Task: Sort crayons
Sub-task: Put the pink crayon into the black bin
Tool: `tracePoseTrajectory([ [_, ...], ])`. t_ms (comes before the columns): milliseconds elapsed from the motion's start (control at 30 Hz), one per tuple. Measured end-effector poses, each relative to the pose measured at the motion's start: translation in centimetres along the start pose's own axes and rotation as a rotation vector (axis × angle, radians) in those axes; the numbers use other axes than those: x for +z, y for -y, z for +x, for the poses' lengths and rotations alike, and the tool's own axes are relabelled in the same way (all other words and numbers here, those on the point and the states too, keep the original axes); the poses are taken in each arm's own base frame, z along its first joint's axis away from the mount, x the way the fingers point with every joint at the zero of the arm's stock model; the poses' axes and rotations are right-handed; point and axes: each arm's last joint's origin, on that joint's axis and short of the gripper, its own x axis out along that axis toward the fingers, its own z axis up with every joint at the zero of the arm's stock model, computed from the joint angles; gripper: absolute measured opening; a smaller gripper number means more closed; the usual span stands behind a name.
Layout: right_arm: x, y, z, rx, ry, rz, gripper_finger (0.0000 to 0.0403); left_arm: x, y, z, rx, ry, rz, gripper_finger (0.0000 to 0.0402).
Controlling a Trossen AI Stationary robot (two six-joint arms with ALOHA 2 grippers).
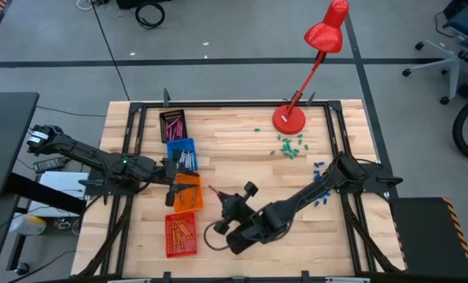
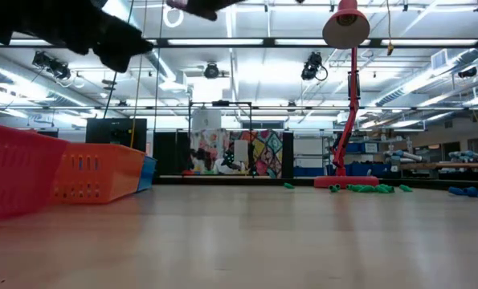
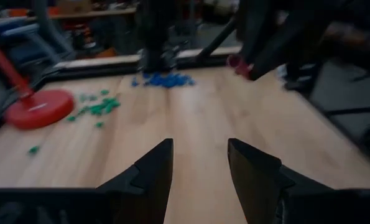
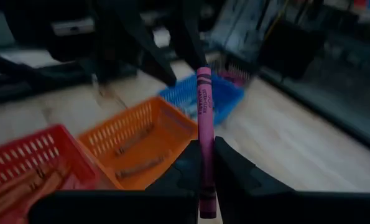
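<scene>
High view: you have four baskets in a column on the table's (image 1: 241, 157) left side, one each of dark purple (image 1: 173, 124), blue (image 1: 182, 154), orange (image 1: 188, 192) and red (image 1: 182, 235).
Right gripper (image 1: 215, 192): you see it just beside the orange basket, its two fingers clamped on one magenta crayon (image 4: 204, 134) that stands up between them in the right wrist view.
Left gripper (image 3: 200, 165): it sits over the gap between the blue and orange baskets; its two fingers stand apart with nothing between them.
Crayons in baskets: the red basket holds a heap of orange sticks (image 1: 182, 230) too crowded for you to count; about two brownish sticks (image 4: 135, 155) show in the orange basket; pale ones (image 1: 186, 160) lie in the blue basket and magenta ones (image 1: 173, 126) in the dark purple basket, number unclear.
Lamp: one red desk lamp (image 1: 311, 63), its base on the far side of the table.
Loose bits: one scatter of green bits (image 1: 289, 145) just beside the lamp base, one cluster of blue bits (image 1: 322, 182) by the right arm.
Low view: only three baskets show here, red (image 2: 18, 172), orange (image 2: 98, 172) and a sliver of blue (image 2: 146, 172).
</scene>
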Motion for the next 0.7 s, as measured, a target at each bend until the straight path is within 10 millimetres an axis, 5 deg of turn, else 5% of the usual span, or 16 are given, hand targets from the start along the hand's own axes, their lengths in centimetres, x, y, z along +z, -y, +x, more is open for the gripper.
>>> tracePoseTrajectory([
  [700, 1.7, -2.4, -0.9, 0.084, 0.205, -0.023, 0.0039, 2.1, 1.4, 0.1, -0.268, 0.218, -0.130, 0.0167],
])
